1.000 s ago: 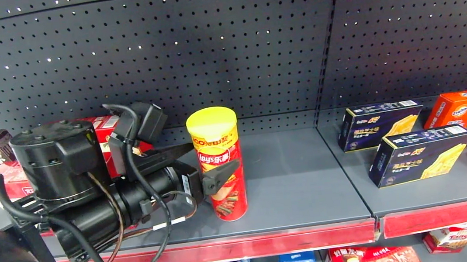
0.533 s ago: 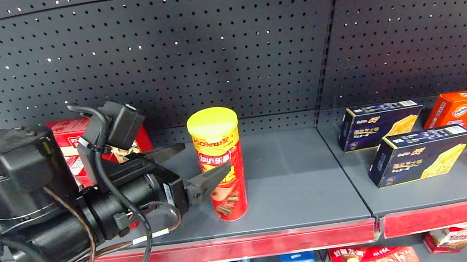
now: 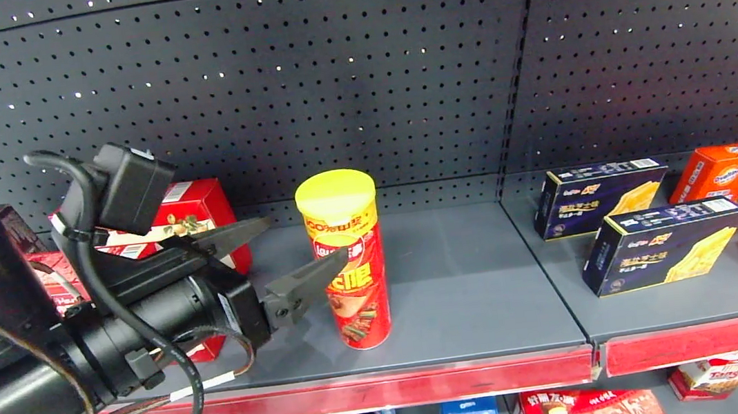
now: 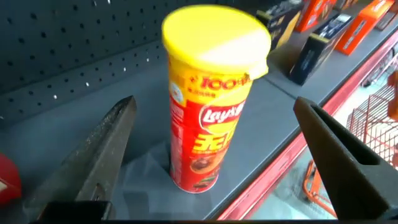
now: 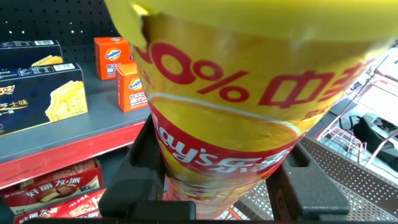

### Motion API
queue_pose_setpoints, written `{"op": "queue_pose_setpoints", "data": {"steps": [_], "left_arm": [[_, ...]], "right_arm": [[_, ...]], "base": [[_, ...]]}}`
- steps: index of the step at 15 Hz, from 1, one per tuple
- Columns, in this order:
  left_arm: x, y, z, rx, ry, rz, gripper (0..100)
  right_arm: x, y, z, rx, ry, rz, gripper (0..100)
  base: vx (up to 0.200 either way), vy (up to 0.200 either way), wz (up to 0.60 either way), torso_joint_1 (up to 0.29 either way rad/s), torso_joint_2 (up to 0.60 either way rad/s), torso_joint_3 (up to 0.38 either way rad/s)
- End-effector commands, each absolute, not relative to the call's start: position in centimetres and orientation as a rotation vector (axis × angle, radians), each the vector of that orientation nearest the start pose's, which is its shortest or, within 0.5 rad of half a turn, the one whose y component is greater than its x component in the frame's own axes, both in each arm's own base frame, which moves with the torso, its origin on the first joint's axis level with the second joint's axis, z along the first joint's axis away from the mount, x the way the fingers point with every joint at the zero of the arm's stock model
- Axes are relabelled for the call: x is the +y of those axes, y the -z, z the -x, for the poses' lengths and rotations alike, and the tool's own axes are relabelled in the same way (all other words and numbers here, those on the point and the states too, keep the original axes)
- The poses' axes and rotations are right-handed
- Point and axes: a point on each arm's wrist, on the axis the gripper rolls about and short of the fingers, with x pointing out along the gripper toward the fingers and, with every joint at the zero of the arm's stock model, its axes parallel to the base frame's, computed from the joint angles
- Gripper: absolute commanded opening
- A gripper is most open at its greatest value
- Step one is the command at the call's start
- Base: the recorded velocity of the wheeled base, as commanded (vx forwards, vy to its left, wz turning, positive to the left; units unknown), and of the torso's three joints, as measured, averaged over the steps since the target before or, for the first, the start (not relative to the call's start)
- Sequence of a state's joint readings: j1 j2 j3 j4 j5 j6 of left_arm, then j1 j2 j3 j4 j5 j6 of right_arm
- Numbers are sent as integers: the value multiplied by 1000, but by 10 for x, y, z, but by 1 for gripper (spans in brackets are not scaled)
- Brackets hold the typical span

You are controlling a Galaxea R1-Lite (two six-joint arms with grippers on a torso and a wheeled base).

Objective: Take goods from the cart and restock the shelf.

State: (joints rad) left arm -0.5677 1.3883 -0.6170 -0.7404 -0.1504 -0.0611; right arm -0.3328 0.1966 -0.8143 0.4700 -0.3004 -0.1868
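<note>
- Crisp can (image 3: 346,258): upright at frame centre, yellow lid on, near the front edge of the shelf (image 3: 462,293). Label faces out, so it is judged to be stocked.
- Left gripper (image 3: 306,238): lower left, jaws spread wide just short of the can, holding nothing. The can stands unaided.
- Right gripper (image 5: 217,186): clamped around a second crisp can (image 5: 236,124), which is held off the shelf and is likely next to go up.
- Red box (image 3: 202,205) left, dark-blue boxes (image 3: 658,243) right: the bare shelf between them leaves room for the second can.
</note>
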Motion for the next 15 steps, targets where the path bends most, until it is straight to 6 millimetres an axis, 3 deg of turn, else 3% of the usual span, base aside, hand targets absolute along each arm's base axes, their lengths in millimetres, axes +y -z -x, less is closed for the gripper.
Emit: {"op": "queue_pose_setpoints", "data": {"steps": [1, 4, 6, 9, 13, 15], "left_arm": [[-118, -236, -179, 1, 715, 65, 100], [-102, -257, -169, -94, 667, 83, 100], [-74, -282, -165, -186, 542, 84, 100], [-49, -291, -148, -254, 441, 77, 100], [-33, -294, -135, -301, 360, 69, 100], [-30, -286, -137, -271, 343, 65, 100]], "right_arm": [[24, -236, 91, -86, 641, 183, 0], [23, -238, 87, -69, 634, 183, 0], [21, -235, 82, -41, 631, 179, 0], [16, -249, 68, -8, 613, 180, 0], [5, -308, 31, -12, 335, 79, 0], [-1, -324, 4, 31, 163, -36, 0]], "base": [[0, 0, 0, 0, 0, 0], [0, 0, 0, 0, 0, 0], [0, 0, 0, 0, 0, 0], [0, 0, 0, 0, 0, 0], [0, 0, 0, 0, 0, 0], [0, 0, 0, 0, 0, 0]]}}
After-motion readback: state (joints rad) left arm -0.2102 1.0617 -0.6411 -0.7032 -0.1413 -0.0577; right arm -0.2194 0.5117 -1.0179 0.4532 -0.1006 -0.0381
